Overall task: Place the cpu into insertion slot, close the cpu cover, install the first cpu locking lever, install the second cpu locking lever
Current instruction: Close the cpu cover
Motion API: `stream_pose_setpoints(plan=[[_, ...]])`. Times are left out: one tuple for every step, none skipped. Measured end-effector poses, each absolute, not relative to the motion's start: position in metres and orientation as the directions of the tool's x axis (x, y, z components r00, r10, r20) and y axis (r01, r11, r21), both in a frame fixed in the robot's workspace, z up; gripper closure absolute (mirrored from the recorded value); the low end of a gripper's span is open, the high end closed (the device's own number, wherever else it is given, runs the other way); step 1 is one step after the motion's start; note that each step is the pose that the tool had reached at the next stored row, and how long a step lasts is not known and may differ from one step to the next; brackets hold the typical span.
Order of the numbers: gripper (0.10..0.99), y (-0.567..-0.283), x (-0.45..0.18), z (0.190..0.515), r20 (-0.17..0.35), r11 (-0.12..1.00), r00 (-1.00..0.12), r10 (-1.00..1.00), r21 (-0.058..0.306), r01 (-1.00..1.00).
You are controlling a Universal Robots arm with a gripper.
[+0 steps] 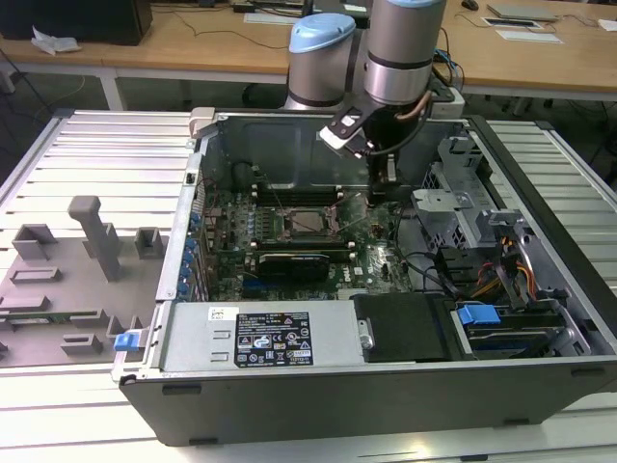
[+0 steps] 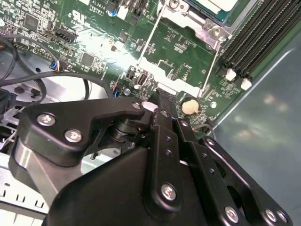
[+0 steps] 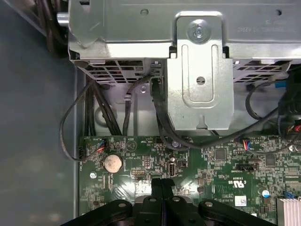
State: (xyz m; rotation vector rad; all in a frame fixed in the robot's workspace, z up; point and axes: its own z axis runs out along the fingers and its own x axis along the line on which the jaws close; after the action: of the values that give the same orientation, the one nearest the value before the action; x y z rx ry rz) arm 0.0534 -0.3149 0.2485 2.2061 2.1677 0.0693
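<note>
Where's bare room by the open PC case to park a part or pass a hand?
Free: ribbed silver table top on the exterior view's left, bordered by grey fixture blocks, the dark computer case and a wooden desk; past the case on that view's right. Crowded: green motherboard around the black gripper, plus cabled metal drive cage.

Light wooden desks (image 1: 193,43) with scattered papers (image 1: 528,36) behind a ribbed grey worktable (image 1: 106,159).

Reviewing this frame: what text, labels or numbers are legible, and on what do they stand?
Black-and-white label on the power supply box: print too small to read.
White lettering on the motherboard, both wrist views: too blurred to read.
White sticker on that board: unreadable.
So nothing can be quoted.
</note>
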Motion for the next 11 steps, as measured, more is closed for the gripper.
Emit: stream_pose_setpoints(plan=[[0.98,-0.3149,0.0546,0.2466,-0.001,-0.018,0.018,1.0,0.063,0.998],[0.98,-0.3149,0.0551,0.2461,-0.001,-0.018,0.018,1.0,0.063,0.998],[0.98,-0.3148,0.0556,0.2461,-0.001,-0.018,0.018,1.0,0.062,0.998],[0.98,-0.3149,0.0575,0.2469,-0.001,-0.018,0.018,1.0,0.063,0.998],[0.98,-0.3148,0.0596,0.2477,-0.001,-0.018,0.018,1.0,0.063,0.998],[0.98,-0.3149,0.0596,0.2452,-0.001,-0.018,0.018,1.0,0.063,0.998],[0.98,-0.3149,0.0597,0.2453,-0.002,-0.018,0.018,1.0,0.063,0.998],[0.98,-0.3149,0.0596,0.2452,-0.001,-0.018,0.018,1.0,0.063,0.998],[0.98,-0.3149,0.0593,0.2451,-0.001,-0.018,0.018,1.0,0.063,0.998],[0.98,-0.3148,0.058,0.2451,-0.001,-0.018,0.018,1.0,0.063,0.998],[0.98,-0.3148,0.0555,0.2451,-0.001,-0.018,0.018,1.0,0.063,0.998]])
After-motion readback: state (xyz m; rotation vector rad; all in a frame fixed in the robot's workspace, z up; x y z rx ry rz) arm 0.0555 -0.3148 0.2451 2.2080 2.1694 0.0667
